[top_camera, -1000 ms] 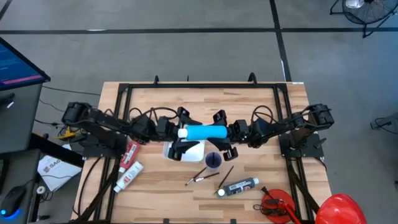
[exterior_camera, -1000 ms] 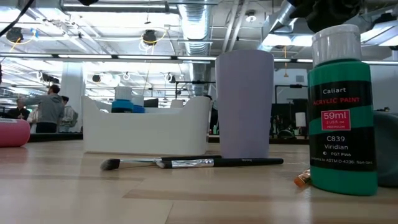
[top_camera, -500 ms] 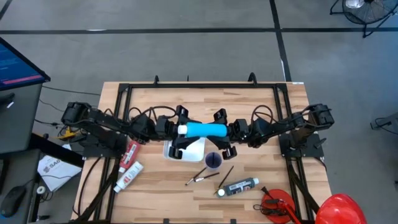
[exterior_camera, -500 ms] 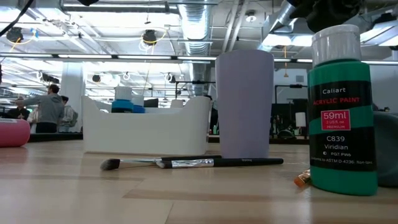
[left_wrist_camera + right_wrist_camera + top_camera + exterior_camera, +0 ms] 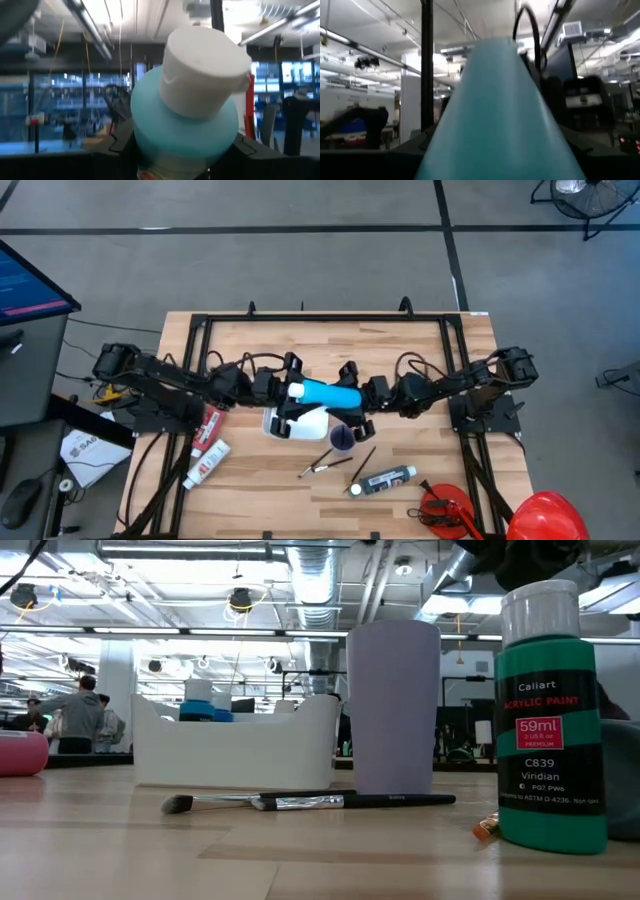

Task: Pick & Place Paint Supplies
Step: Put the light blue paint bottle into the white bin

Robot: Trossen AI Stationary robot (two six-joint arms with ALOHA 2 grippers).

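Tube [image 5: 322, 392] is lying crosswise at frame centre above the bin [image 5: 300, 423]; we are gripping its cap end with the left tool [image 5: 287, 391], its tail with the right tool [image 5: 352, 397].

The tube [image 5: 322, 392] hangs crosswise above the bin [image 5: 297, 422] mid-table [image 5: 400, 350], cup [image 5: 342, 438] beside it, brushes [image 5: 325, 464] toward the front edge.

Light blue tube [image 5: 326, 392], white cap, horizontal above white bin. Red tube [image 5: 211, 426], white bottle [image 5: 206, 464] at table's left. Green bottle [image 5: 383, 480], three brushes [image 5: 325, 465] lying toward front.
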